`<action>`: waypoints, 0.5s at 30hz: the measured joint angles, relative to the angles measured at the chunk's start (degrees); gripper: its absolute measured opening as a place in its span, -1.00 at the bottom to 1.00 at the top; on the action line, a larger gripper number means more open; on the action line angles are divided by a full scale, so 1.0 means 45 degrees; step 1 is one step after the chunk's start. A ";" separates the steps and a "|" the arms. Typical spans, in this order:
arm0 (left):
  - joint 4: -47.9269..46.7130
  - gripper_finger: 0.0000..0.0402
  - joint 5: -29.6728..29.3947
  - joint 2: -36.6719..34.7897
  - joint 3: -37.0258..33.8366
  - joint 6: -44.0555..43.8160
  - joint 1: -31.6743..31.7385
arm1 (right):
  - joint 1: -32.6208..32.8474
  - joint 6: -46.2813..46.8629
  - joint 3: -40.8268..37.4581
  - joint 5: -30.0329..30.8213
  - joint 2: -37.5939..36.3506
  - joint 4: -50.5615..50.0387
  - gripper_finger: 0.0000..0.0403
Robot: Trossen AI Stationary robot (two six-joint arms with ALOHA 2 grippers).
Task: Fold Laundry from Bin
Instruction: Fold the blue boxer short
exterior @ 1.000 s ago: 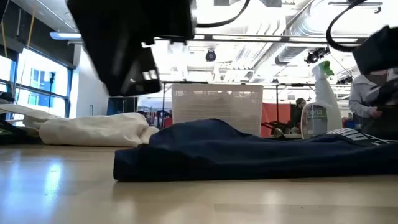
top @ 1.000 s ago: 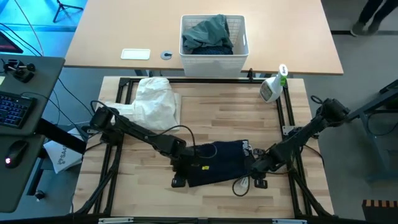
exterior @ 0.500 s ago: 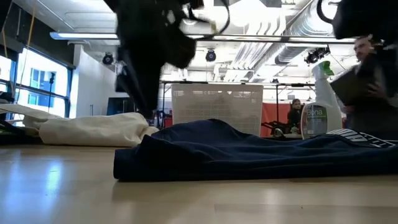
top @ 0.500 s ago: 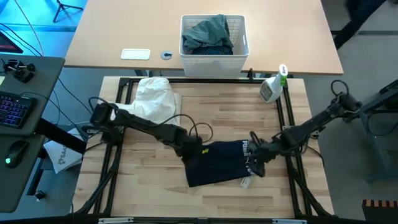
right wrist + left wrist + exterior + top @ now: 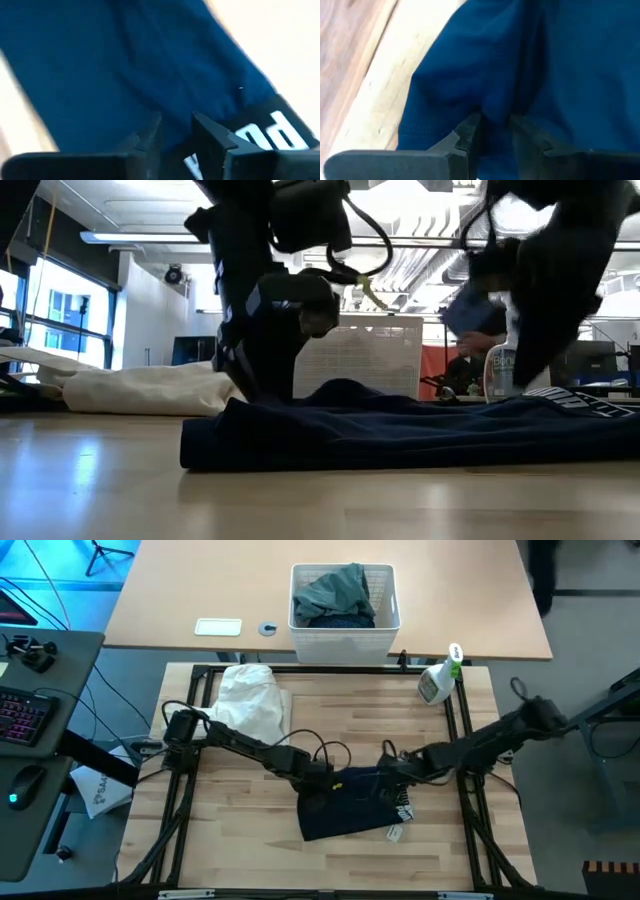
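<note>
near: dark puma garment [image 5: 352,808] on table, about as wide as before, right edge lying flat | left gripper [image 5: 492,131] part open just over the fabric | right gripper [image 5: 176,131] open above cloth by lettering, moved inward | far: bin [image 5: 386,618] holds more laundry; fold midway

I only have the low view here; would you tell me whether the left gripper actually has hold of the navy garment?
Observer: No. In the left wrist view the left gripper's fingers are apart over the navy garment.
Operator: Thank you. Is anything inside the bin?
Observer: From above, the bin holds a grey-green top.
Operator: And where is the right gripper?
Observer: The right gripper is at the garment's edge nearest the bin, close to its white lettering.
</note>
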 joint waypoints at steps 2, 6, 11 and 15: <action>-0.0176 -0.60 -0.0023 0.0008 0.0016 0.0383 -0.0015 | -0.0360 -0.0414 0.0000 -0.0581 0.0802 0.0113 -0.57; -0.0814 -0.64 -0.0366 -0.0255 -0.0045 0.1187 -0.0019 | -0.0912 -0.1121 0.0000 -0.1300 0.2147 -0.0015 -0.74; -0.2117 -0.65 -0.0616 -0.0477 -0.0060 0.2196 -0.0015 | -0.1240 -0.1473 0.0063 -0.1428 0.2543 -0.0166 -0.92; -0.2947 -0.65 -0.0721 -0.0577 -0.0050 0.2601 -0.0010 | -0.1298 -0.1482 0.0010 -0.1424 0.1869 -0.0229 -0.99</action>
